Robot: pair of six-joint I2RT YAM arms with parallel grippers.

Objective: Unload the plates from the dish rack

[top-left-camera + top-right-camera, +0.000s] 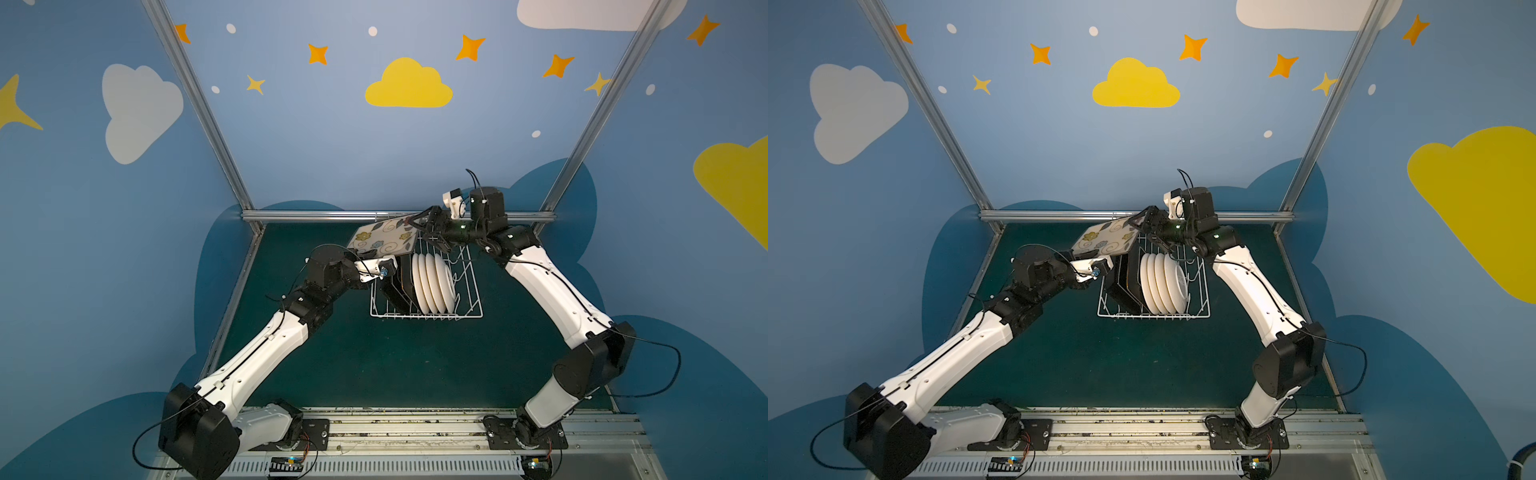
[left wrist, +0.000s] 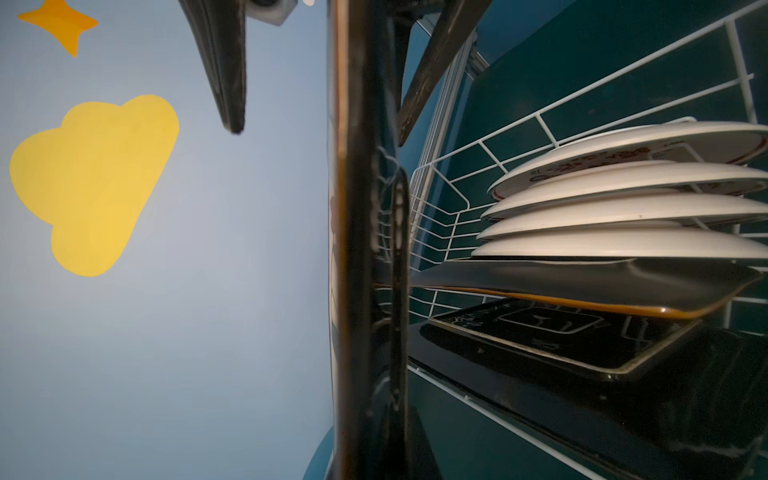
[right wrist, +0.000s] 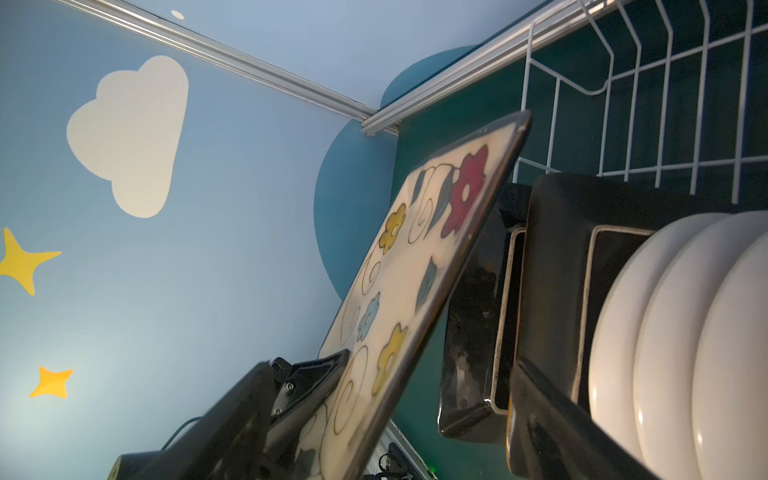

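Note:
A square plate (image 1: pixel 382 241) (image 1: pixel 1104 241) with a cream floral face and black back hangs tilted above the far left corner of the white wire dish rack (image 1: pixel 428 316) (image 1: pixel 1154 316). My left gripper (image 1: pixel 360 257) is shut on its near left edge. My right gripper (image 1: pixel 426 230) (image 3: pixel 432 374) is open, its fingers (image 2: pixel 232 83) straddling the plate's right edge (image 2: pixel 357 208). Several round white plates (image 1: pixel 432 282) (image 3: pixel 685 332) stand upright in the rack. Beside them lean two black-backed square plates (image 1: pixel 401 286) (image 2: pixel 582 282).
The rack sits on a dark green mat (image 1: pixel 374 365). A metal rail (image 1: pixel 332 216) runs along the back edge just behind the held plate. Blue painted walls close in the left, right and back.

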